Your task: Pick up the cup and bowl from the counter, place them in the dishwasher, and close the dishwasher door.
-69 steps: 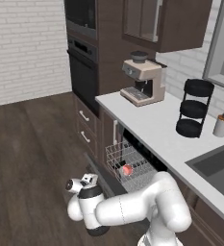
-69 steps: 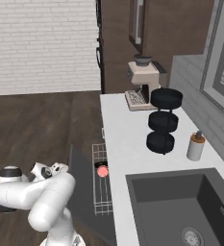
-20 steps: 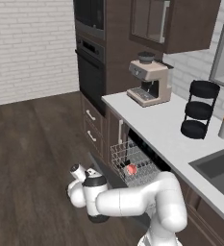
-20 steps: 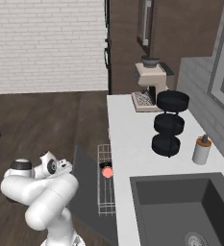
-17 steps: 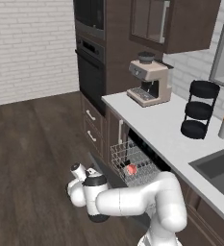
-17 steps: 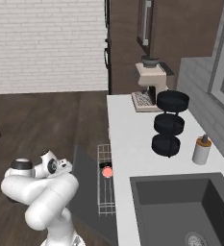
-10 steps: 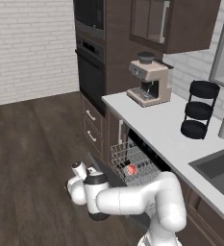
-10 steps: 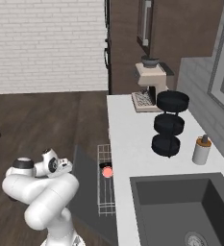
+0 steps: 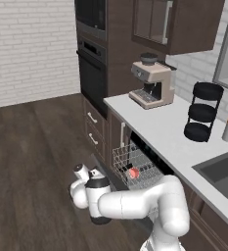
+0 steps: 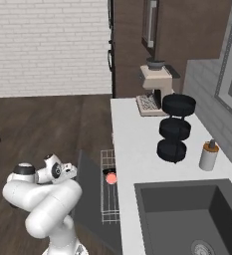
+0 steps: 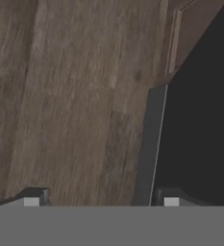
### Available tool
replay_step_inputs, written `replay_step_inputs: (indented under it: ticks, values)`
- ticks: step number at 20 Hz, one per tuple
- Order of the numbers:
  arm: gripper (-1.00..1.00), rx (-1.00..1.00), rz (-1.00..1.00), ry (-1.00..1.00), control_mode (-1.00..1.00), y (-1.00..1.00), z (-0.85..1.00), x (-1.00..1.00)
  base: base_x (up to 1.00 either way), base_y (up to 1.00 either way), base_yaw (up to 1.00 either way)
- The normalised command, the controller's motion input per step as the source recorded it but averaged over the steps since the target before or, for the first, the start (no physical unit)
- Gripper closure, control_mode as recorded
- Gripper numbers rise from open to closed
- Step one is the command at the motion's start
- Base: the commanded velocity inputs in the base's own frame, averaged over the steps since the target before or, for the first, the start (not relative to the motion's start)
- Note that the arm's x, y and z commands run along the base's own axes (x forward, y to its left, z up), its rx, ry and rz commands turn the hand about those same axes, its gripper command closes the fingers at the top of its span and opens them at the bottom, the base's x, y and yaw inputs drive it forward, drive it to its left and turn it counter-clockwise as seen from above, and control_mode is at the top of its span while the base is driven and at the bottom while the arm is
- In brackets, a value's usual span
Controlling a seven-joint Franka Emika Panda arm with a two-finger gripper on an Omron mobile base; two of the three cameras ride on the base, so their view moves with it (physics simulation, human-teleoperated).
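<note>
Dark wood-plank flooring runs beneath the low-slung white arm, with a white brick wall behind and dark brown cabinets along the pale counter [image 9: 154, 125]. Down near the floor, the gripper [image 11: 101, 199] stands with its jaws wide apart and nothing between them. One dark fingertip [image 11: 34, 197] sits over the floorboards; the other is over the dark grey dishwasher door [image 11: 200, 125], whose lighter edge runs up between the two tips. That door [image 10: 90, 199] is dropped open, and the hand hangs just beside its outer edge.

Beyond the jaws, past the door, the silvery wire rack [image 9: 135, 169] is pulled out of the dishwasher [image 9: 145, 154]. In the rack lies the cup [image 9: 133, 172], its salmon-red inside showing; in the right base view the cup [image 10: 110, 178] sits in the rack with a dark round shape touching its far side, possibly the bowl, though it is too small to tell.

Higher and farther from the jaws, on the counter, stand a beige espresso machine [image 9: 150, 84], a black three-tier stand [image 10: 174, 128] and a white dispenser bottle [image 10: 207, 155] beside the dark inset sink [image 10: 187, 216]. A black wall oven [image 9: 92, 73] rises at the counter's far end.
</note>
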Motion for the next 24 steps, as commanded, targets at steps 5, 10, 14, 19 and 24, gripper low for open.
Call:
replay_step_inputs:
  ticks: [5, 10, 14, 19, 24]
  values:
    - [-1.00, -0.72, -0.05, 0.00, -1.00, -1.00, -0.64, 0.00, 0.00, 0.00, 0.00]
    - [-1.00, -0.65, 0.00, 0.03, -1.00, -1.00, -0.67, 0.04, 0.00, 0.00, 0.00]
    - [-1.00, -0.56, 0.00, 0.12, -1.00, -1.00, -0.62, 0.17, 0.00, 0.00, 0.00]
    - [-1.00, -0.46, 0.00, 0.13, -1.00, -1.00, -0.83, 0.20, 0.00, 0.00, 0.00]
    - [-1.00, -0.33, 0.00, 0.07, -1.00, -1.00, -0.98, 0.17, 0.00, 0.00, 0.00]
